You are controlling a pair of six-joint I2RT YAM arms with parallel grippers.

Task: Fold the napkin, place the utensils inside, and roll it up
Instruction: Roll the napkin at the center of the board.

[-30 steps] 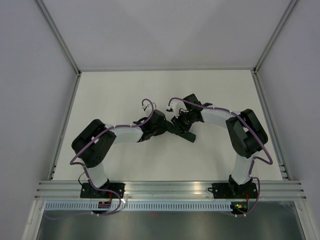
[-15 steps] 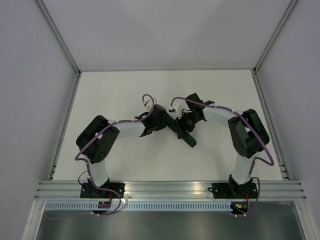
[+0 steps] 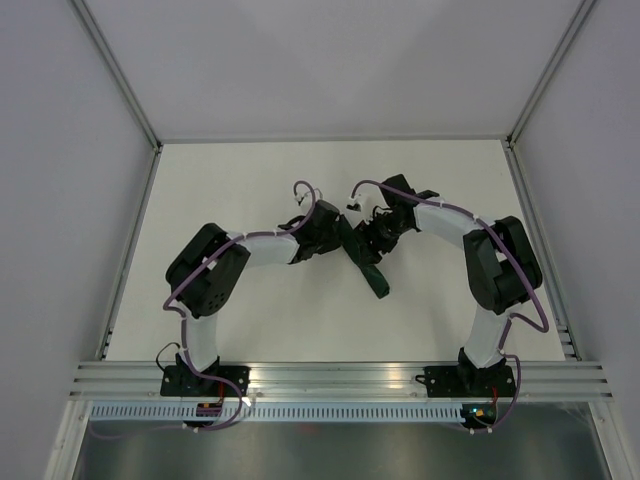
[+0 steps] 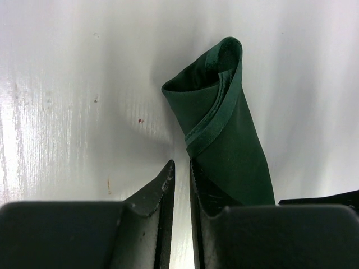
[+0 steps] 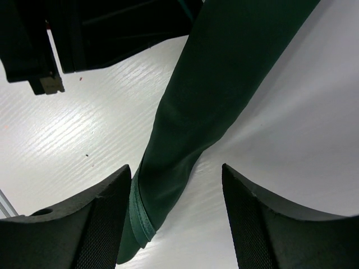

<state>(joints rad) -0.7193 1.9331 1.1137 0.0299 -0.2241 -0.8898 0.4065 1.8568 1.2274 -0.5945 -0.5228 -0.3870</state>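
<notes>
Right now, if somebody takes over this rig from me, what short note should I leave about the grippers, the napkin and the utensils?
Left gripper: almost shut, nothing between its fingers, right next to the napkin.
Right gripper: open, astride the roll, not gripping it.
Napkin: rolled into a narrow tube, lying on the table between the two arms.
Utensils: not visible; I cannot tell whether they are inside the roll.
Done: folding and rolling, by the look of it.
Left: check the utensils, then pull both arms back.
</notes>
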